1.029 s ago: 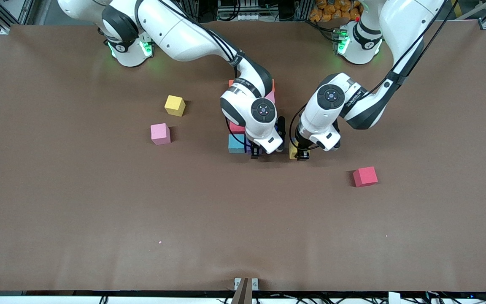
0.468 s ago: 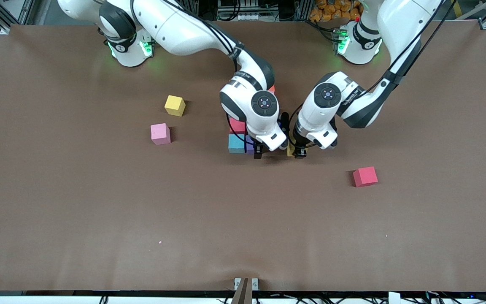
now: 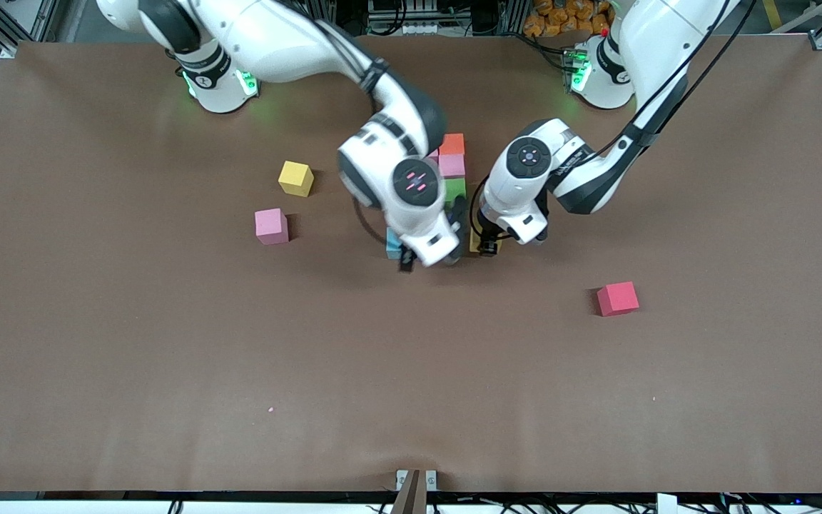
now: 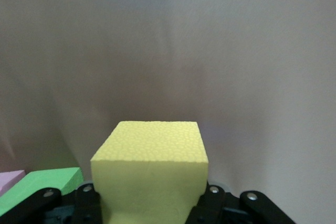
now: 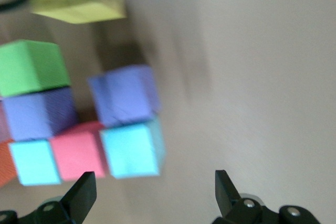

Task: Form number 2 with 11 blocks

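Even, bright overhead light, soft shadows beside the blocks (image 3: 453,168); the right wrist view is motion-blurred.

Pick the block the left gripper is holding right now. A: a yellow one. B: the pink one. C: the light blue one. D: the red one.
A: the left wrist view shows the left gripper shut on a yellow block, its fingers pressing the block's two sides.

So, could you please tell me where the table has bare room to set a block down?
The wide strip of table nearer the front camera than the red block is bare. So is the patch between the pink block and the right arm's end. The middle, around the number 2 and both arms, is crowded.
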You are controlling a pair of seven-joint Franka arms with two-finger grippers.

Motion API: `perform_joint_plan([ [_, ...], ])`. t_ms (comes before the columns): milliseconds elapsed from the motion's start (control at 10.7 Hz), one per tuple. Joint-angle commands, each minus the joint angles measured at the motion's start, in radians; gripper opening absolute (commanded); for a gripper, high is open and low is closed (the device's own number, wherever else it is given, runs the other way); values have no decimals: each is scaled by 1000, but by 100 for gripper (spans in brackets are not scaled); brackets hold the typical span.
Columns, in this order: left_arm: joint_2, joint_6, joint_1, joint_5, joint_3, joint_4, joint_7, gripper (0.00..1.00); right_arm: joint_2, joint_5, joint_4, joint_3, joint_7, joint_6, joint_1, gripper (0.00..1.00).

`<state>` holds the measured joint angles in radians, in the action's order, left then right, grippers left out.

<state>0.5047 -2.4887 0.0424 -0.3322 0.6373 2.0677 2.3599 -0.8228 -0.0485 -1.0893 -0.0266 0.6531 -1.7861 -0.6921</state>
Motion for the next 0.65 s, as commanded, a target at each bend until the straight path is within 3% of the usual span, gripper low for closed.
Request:
perform_joint_plan([
  [0, 57, 11, 34, 10, -1, -58, 25, 51, 20, -4, -18, 5, -6, 2, 109, 100],
  [561, 126, 7, 79, -1, -16, -106, 120, 51, 33, -13, -15, 33, -9, -49, 385, 100],
])
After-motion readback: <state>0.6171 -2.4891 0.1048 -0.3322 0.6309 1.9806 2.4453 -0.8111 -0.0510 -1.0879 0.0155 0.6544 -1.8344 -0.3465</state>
